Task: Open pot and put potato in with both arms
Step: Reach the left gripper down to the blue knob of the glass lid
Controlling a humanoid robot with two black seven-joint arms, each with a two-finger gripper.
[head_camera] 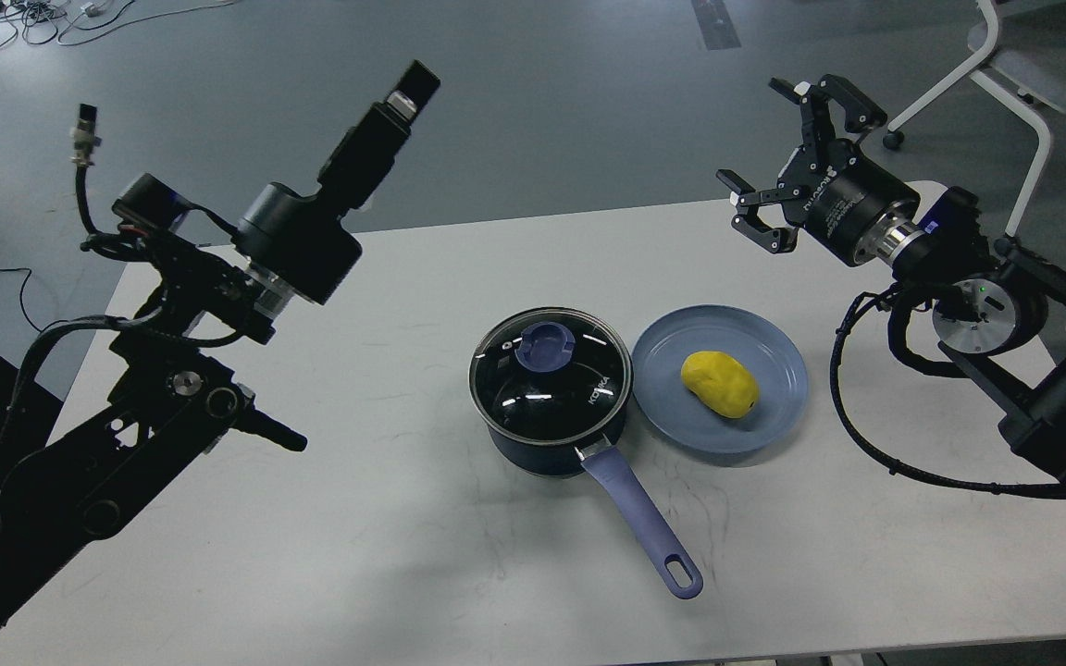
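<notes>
Head view looks down on a pale grey table (403, 555), scuffed w/ fine dark scratches; its near edge and both side edges are only partly in view, far edge shows against a dull grey floor (542, 92). Cables (24, 18) lie tangled on that floor at top left, and part of a white chair (1014, 83) is cut off at top right. Left arm (126, 416) enters from bottom left, mostly a dark silhouette, joints hard to separate. Left gripper (408, 88) sits at its far end, raised over the table's far-left edge; it's seen edge-on as one dark block, so fingers can't be told apart and whether it's parted or closed can't be told. Right arm (1033, 370) comes in from the right edge, lower links cropped. Right gripper (787, 153) has its fingers spread wide, holding nothing, held above the far-right part of the table. Pot (551, 388) stands near table centre w/ its glass lid (551, 375) on, purple-blue knob on top; reflections hide the inside. Long handle points toward the near edge, angled right. Blue-grey plate (774, 407) sits just beside the pot on its right; touching or not is unclear. Potato (720, 384) lies on the plate, well apart from both grippers.
</notes>
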